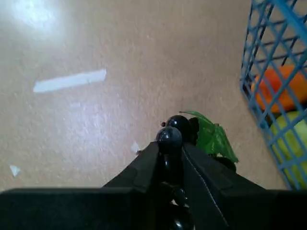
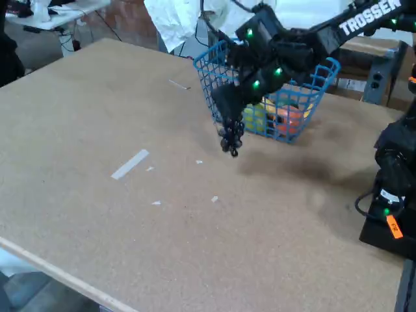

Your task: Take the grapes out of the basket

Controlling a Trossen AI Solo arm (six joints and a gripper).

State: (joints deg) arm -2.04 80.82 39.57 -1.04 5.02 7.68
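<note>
The tabletop (image 2: 97, 130) is the biggest thing here. It is wide, flat and light brown, like cork board.

My arm (image 2: 305, 42) is black with little green lights. It comes in from the right of the fixed view and bends down in front of the basket.

The basket (image 2: 208, 71) is blue and made of wire squares. It stands on the tabletop behind my hand in the fixed view. In my wrist view its side (image 1: 268, 57) is at the right edge. Inside it I see an orange fruit (image 1: 283, 91) and a yellow-green round fruit (image 1: 292, 143).

My hand (image 1: 169, 152) is closed tight on the grapes (image 1: 171, 134). My two black fingers (image 1: 144, 167) press on the bunch from both sides. The grapes are dark, round and shiny. A green leaf (image 1: 213, 136) sticks out beside them. In the fixed view the grapes (image 2: 231, 138) hang down from my hand. They are outside the basket, just in front of its near left corner, above the tabletop.

A strip of white tape (image 2: 130, 164) lies flat on the tabletop, well to the left of the grapes. A few tiny white scraps (image 2: 214, 199) lie near it.
</note>
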